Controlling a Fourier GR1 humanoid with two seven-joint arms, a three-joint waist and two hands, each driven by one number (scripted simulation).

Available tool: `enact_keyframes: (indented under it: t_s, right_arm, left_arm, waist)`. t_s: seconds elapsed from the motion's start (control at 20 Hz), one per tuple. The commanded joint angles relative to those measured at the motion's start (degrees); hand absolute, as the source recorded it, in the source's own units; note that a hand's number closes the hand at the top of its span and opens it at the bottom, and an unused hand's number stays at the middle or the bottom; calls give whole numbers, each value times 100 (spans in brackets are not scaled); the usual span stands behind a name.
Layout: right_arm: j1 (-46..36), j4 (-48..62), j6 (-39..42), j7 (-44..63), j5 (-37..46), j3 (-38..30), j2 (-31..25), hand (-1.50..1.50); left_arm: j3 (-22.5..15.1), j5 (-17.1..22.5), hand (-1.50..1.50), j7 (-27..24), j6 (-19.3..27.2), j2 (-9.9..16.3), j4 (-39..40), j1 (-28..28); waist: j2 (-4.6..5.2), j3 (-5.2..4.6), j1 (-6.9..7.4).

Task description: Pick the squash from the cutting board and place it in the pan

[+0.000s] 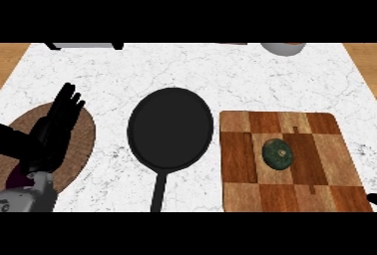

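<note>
Flanking squash [278, 154] and cutting board [290, 162]: pan [171, 130], mat [83, 142].

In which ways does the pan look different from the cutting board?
The pan is black and round with a long handle; the cutting board is rectangular, in brown wooden checks. The pan holds nothing, while the cutting board carries the green squash. Both lie flat on the white marble counter, side by side.

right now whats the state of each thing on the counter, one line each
squash: lying on the cutting board, not held
cutting board: flat on the counter, right of the pan
pan: empty, handle toward the near edge
left hand: open, fingers up, holding nothing, over a round brown mat
right hand: only a sliver at the right edge, fingers not visible
</note>
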Motion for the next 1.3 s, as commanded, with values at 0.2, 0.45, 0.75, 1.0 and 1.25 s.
enact_keyframes:
  t_s: [0.2, 0.45, 0.75, 1.0, 1.25]
  right_arm:
    - [-875, -496, 761, 1890, 972, 737, -867, -150]
    - [-1689, -289, 1449, 2978, 1369, 1740, -932, -150]
    - [-1868, -293, 2558, 3612, 1382, 2588, -843, -150]
    - [-2107, -694, 2961, 4243, 1865, 2934, -312, -150]
    - [-2744, -724, 3613, 5080, 2278, 3222, -138, -150]
  left_arm:
    - [80, -43, 0, 121, -100, 16, 162, -295]
    - [-99, -124, 0, 106, -119, -154, 146, -294]
    - [-70, -271, 0, -30, -79, -267, 465, -400]
    - [188, -166, 0, 462, -93, -192, 149, -469]
    - [241, -228, 0, 213, -178, -297, 453, -623]
  waist:
    - [30, -4, 143]
    - [52, -7, 294]
    - [27, -1, 124]
    - [5, 3, 61]
    - [11, 0, 72]
